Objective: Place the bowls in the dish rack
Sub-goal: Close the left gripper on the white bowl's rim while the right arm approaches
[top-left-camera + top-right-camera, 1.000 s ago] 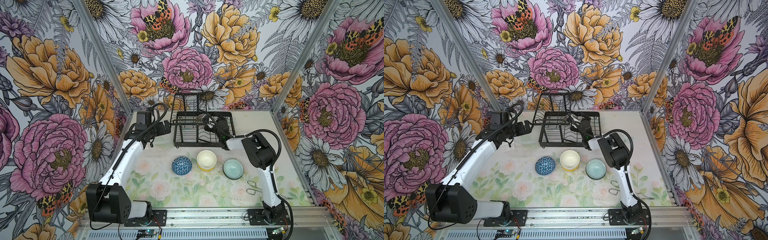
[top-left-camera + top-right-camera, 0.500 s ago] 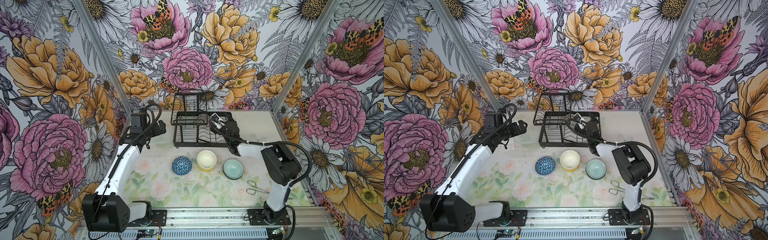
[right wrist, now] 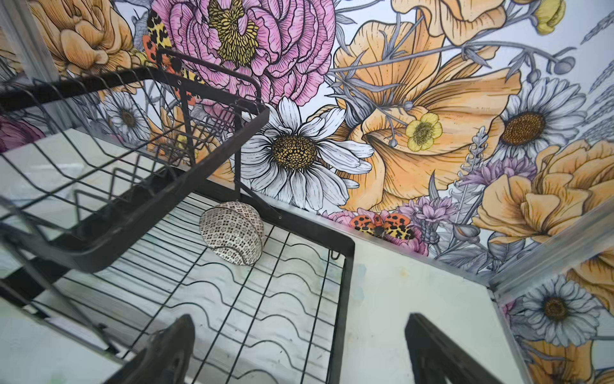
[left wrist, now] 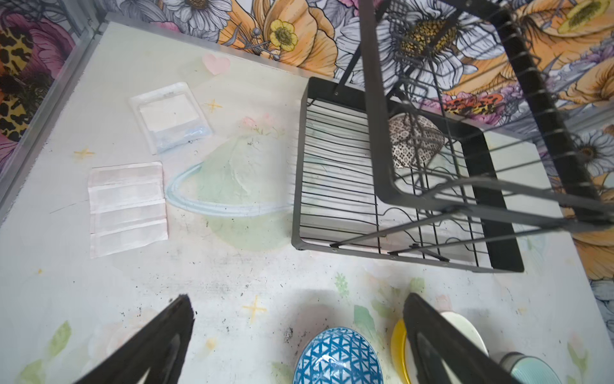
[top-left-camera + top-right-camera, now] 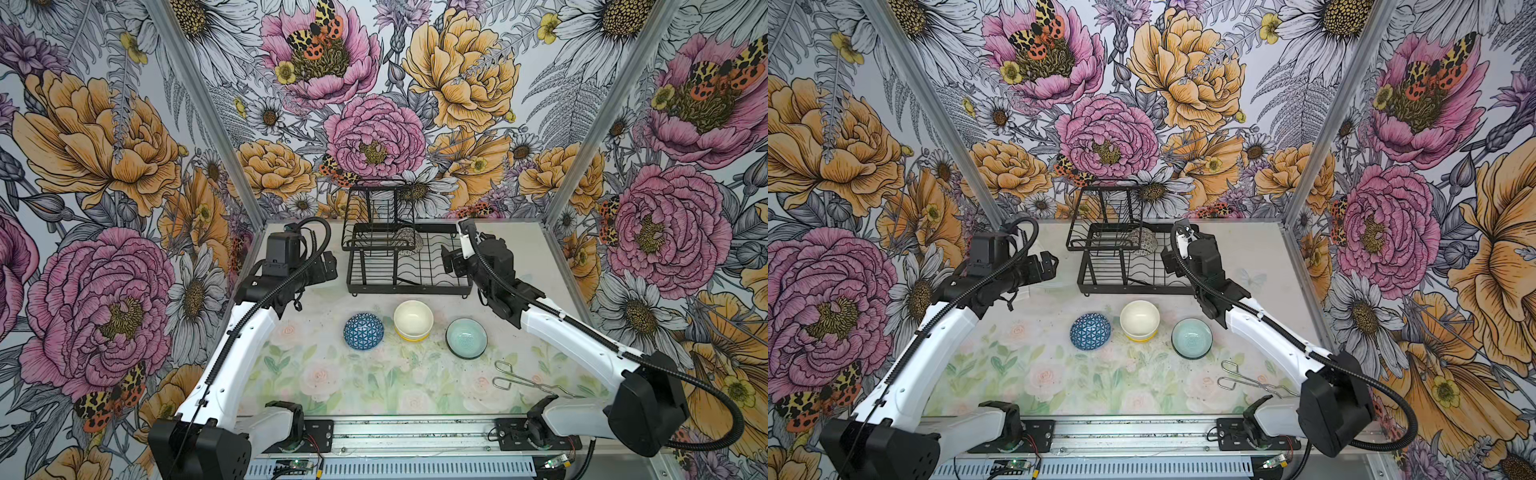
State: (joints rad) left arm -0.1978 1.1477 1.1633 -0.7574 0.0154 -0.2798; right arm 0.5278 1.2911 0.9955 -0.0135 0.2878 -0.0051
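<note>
The black wire dish rack (image 5: 409, 289) (image 5: 1133, 289) stands at the back of the table. A black-and-white mosaic bowl (image 5: 409, 241) (image 5: 1142, 242) (image 4: 415, 141) (image 3: 232, 237) lies tilted in its lower tier, by the raised basket. In front of the rack sit a blue triangle-patterned bowl (image 5: 363, 331) (image 4: 337, 357), a cream bowl (image 5: 413, 320) nested in a yellow bowl (image 5: 411, 338), and a pale teal bowl (image 5: 466, 337). My left gripper (image 5: 328, 270) (image 4: 297, 299) hovers open left of the rack, empty. My right gripper (image 5: 449, 259) (image 3: 299, 320) is open and empty over the rack's right edge.
Metal wire tongs (image 5: 523, 380) (image 5: 1250, 380) lie at the front right by the right arm's base. In the left wrist view two flat packets (image 4: 171, 116) (image 4: 128, 207) lie on the table left of the rack. Walls close in the back and both sides.
My right gripper has drawn back out of the rack to its right edge, and its elbow has swung right. The left gripper has backed away a little to the left.
</note>
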